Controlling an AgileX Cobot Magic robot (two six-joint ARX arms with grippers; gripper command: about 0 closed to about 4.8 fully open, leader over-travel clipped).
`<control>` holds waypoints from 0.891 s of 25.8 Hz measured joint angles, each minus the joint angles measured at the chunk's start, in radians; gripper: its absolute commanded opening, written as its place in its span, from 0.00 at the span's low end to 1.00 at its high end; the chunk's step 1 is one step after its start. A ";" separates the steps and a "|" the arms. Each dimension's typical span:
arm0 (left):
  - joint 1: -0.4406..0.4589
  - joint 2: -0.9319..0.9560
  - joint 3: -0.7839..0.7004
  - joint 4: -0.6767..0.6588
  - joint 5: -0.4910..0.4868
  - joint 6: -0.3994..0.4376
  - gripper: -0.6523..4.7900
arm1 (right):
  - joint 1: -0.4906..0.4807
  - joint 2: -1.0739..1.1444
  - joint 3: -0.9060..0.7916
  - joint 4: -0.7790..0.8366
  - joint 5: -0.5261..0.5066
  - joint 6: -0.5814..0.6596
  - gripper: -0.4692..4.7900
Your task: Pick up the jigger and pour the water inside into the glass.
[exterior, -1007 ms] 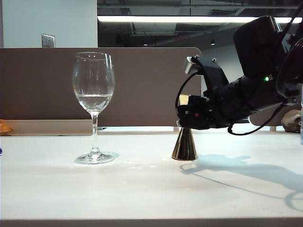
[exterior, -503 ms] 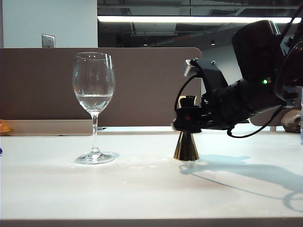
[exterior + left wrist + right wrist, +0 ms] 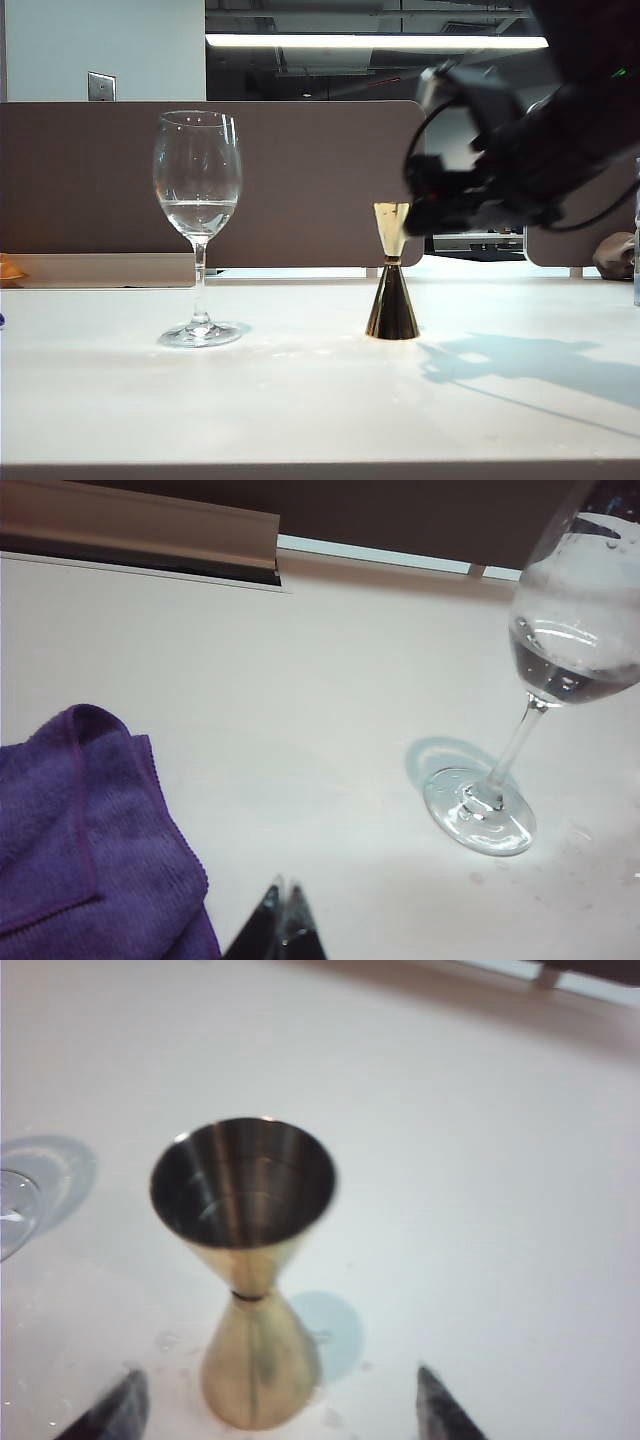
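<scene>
The gold jigger stands upright on the white table, right of the glass. The glass is a tall stemmed wine glass with water low in its bowl. My right gripper hovers just right of the jigger's upper cone, blurred. In the right wrist view the jigger stands free between the wide-apart fingertips of the open right gripper, and its upper cup shows bare metal inside. The left gripper is shut on nothing, low over the table near the glass.
A purple cloth lies beside the left gripper. A brown partition runs along the back of the table. A few droplets dot the table by the jigger's foot. An orange object sits at the far left edge.
The right gripper opened and let go of the jigger, then rose and drew back to the right. The jigger stays standing; the glass and left gripper have not moved.
</scene>
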 measured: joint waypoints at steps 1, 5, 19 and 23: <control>0.000 0.000 0.000 0.000 0.000 0.000 0.11 | 0.000 -0.077 -0.045 -0.017 0.046 0.000 0.53; 0.000 0.000 0.000 0.000 0.000 0.000 0.11 | -0.002 -0.394 -0.207 -0.134 0.146 -0.005 0.08; 0.000 0.000 0.000 0.000 0.000 0.000 0.11 | -0.066 -0.988 -0.454 -0.319 0.069 0.021 0.08; 0.000 0.000 0.000 0.000 0.000 0.000 0.11 | -0.069 -1.067 -0.499 -0.385 0.103 0.046 0.08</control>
